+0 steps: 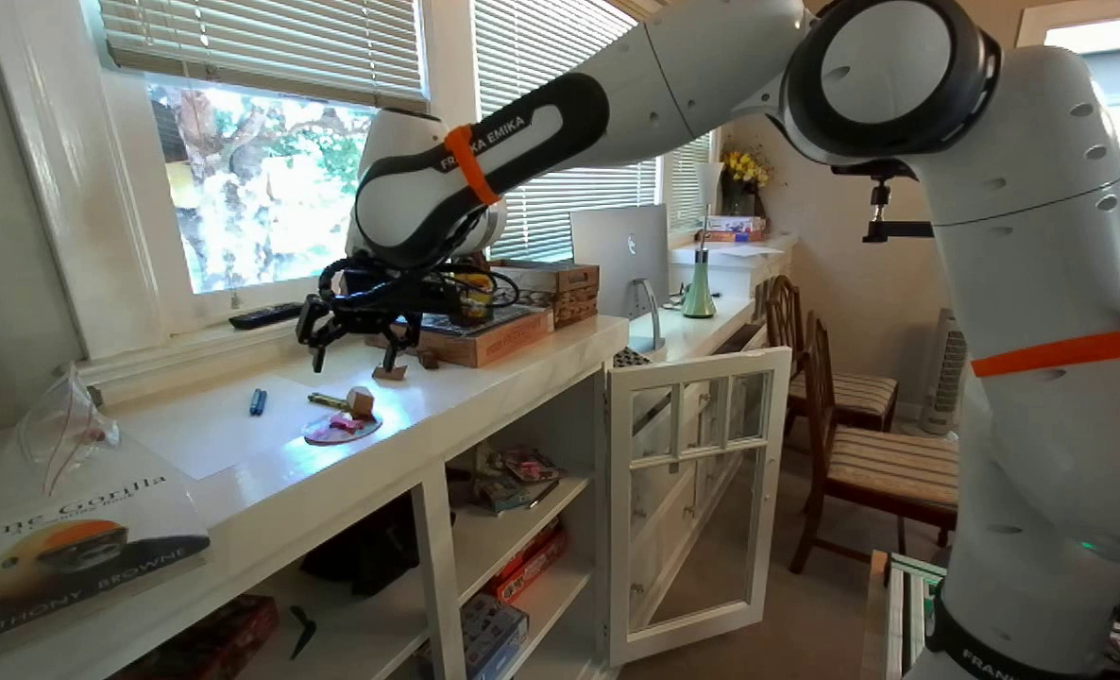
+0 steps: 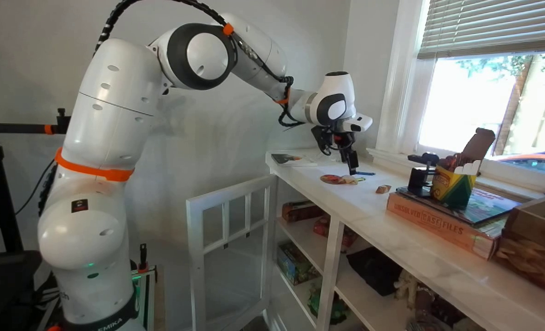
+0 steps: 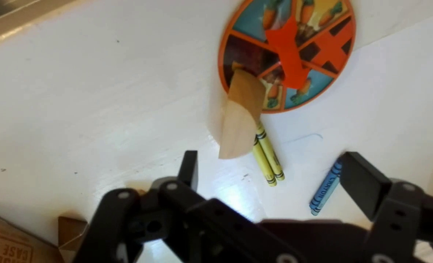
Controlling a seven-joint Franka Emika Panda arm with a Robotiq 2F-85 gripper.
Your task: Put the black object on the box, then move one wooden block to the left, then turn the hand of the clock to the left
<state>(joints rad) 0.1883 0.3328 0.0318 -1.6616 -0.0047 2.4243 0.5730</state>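
Note:
The black object [image 2: 420,177] stands on top of the low brown box [image 2: 438,225]; the box also shows in an exterior view [image 1: 503,342] and at the corner of the wrist view [image 3: 8,241]. The clock is a flat round disc [image 3: 322,82] with a red hand [image 3: 289,51]. A wooden block [image 3: 242,124] overlaps the disc's rim; it also shows in an exterior view [image 1: 360,402]. Another wooden block [image 2: 383,189] lies nearer the box, and a brown block [image 3: 70,230] shows beside the box. My gripper [image 3: 269,160] is open and empty above the counter, near the clock-side block [image 2: 351,179].
Yellow crayons [image 3: 267,157] touch or lie beside the block; blue crayons [image 3: 326,188] lie under one finger's side. A yellow crayon carton [image 2: 456,184] stands on the box. A wooden crate [image 2: 534,239], a book [image 1: 59,548], a plastic bag [image 1: 64,425] and a remote [image 1: 267,315] are around.

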